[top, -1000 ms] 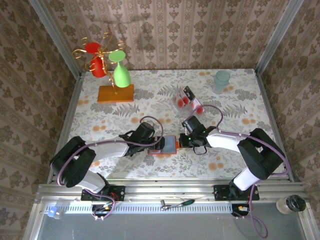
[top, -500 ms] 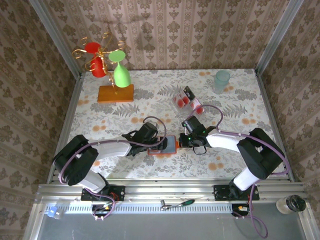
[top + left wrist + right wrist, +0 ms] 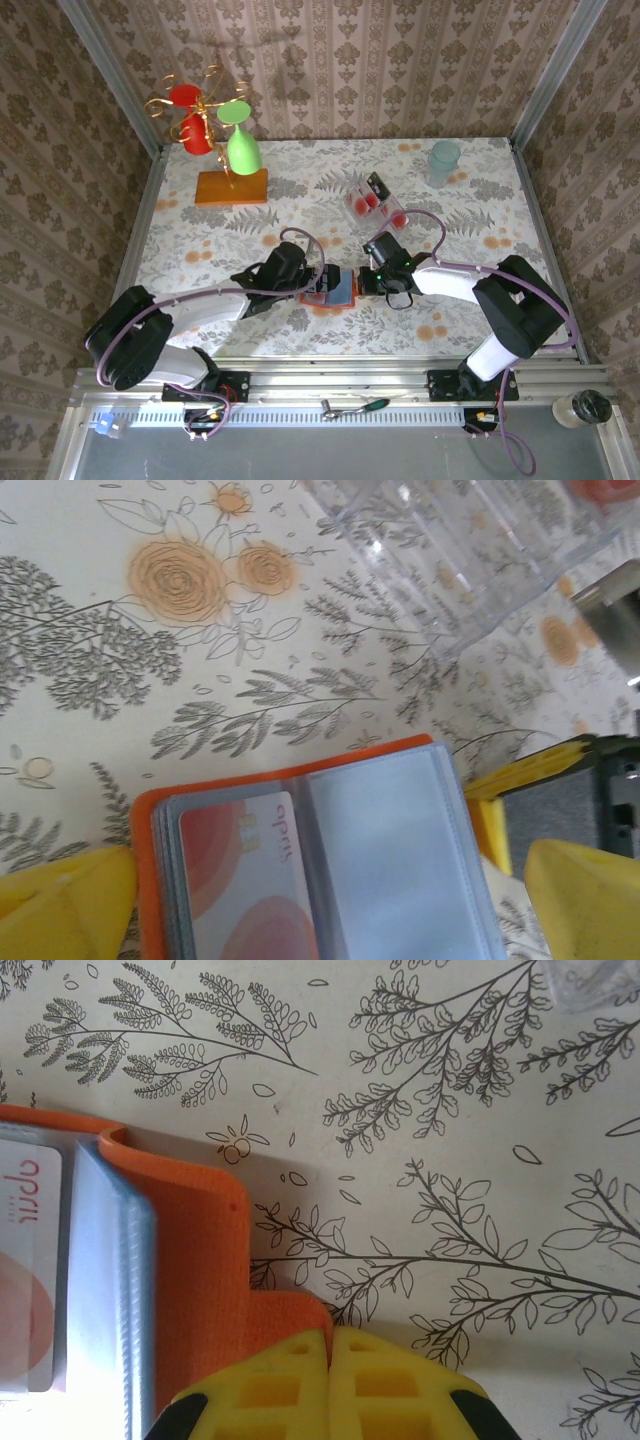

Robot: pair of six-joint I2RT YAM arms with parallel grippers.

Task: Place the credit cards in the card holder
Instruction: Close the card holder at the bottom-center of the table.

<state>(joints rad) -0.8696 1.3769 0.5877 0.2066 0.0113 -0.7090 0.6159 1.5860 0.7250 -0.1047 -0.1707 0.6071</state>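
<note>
The card holder [image 3: 338, 289] lies open on the floral table, orange outside with blue-grey sleeves. One pale pink credit card [image 3: 245, 880] with red round marks sits in its left sleeve. My left gripper [image 3: 316, 284] is open, and its yellow fingers [image 3: 60, 905] straddle the holder [image 3: 300, 765] from both sides. My right gripper [image 3: 330, 1375] is shut on the holder's orange tab [image 3: 290, 1315] at its right edge. More credit cards [image 3: 370, 200], pink-red and black, stand in a clear tray behind the holder.
The clear tray [image 3: 470, 550] lies just beyond the holder. An orange block with a gold wire stand [image 3: 231, 187] holding red and green cups sits at the back left. A pale green cup [image 3: 444, 160] stands at the back right.
My left gripper has lifted and now straddles the open holder. The right gripper has stayed shut on the tab.
</note>
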